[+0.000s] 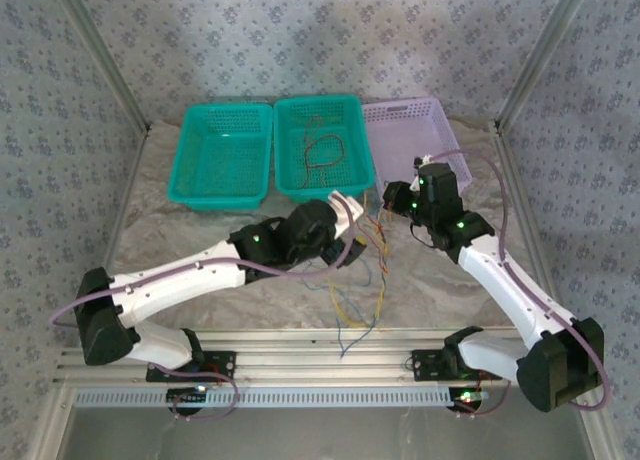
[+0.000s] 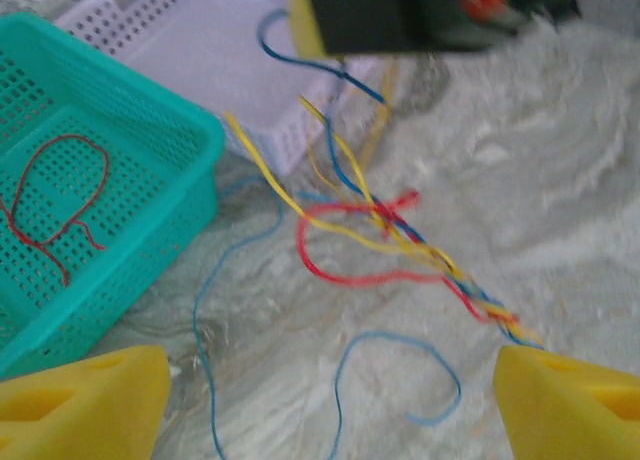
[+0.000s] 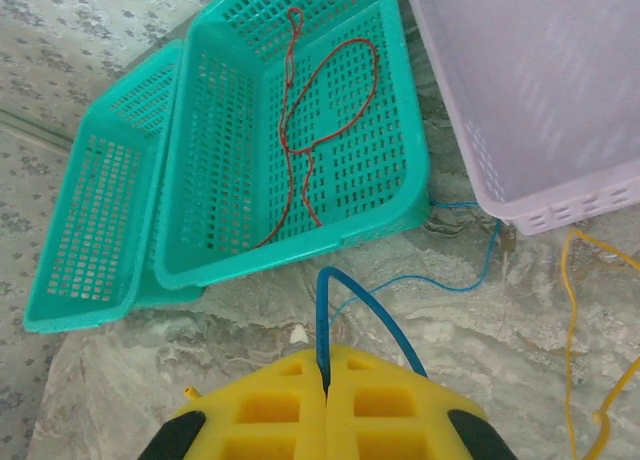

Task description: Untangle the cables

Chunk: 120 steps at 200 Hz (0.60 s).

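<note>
A twisted bundle of red, yellow and blue cables (image 2: 400,230) hangs over the table (image 2: 560,180), running up to my right gripper (image 1: 397,202). That gripper (image 3: 325,380) is shut on a blue cable (image 3: 322,320), which loops out of its yellow fingertips. My left gripper (image 2: 330,400) hovers open well above the table. A loose blue cable (image 2: 400,340) lies below its yellow fingers (image 2: 90,400), untouched. A single red cable (image 3: 300,110) lies inside the middle teal basket (image 1: 290,185). More strands (image 1: 360,300) trail toward the near edge.
Three baskets stand in a row at the back: a teal one (image 1: 190,185) on the left, the middle teal one, and a lilac one (image 1: 440,130) on the right. A thin blue strand (image 3: 470,270) runs along the baskets' front. Frame posts flank the table.
</note>
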### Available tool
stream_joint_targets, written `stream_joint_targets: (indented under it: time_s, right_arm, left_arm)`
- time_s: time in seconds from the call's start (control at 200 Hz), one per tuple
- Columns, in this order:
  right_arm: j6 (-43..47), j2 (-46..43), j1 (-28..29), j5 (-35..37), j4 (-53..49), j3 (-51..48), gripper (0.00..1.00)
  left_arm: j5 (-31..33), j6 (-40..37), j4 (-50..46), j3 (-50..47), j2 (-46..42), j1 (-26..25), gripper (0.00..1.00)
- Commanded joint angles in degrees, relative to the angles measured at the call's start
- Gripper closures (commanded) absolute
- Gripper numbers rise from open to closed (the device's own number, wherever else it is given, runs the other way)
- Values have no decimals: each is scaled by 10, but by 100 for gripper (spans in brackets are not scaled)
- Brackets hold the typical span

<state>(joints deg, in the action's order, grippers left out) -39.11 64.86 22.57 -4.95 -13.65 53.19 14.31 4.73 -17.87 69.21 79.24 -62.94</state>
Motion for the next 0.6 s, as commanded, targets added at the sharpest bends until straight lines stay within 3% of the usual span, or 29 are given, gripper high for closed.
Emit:
stream_joint_targets:
  time_s: [0.0, 0.255, 0.595]
  right_arm:
    - [5, -20, 7, -10, -8, 25, 100]
    - [-8, -26, 11, -33, 1, 33, 100]
    - [-22, -29, 11, -51, 11, 35, 100]
  left_arm:
    - [-69, 41, 76, -5, 14, 27, 16]
    - [-202, 115, 135, -24, 50, 70, 21]
    - [-261, 188, 203, -72, 53, 96, 25]
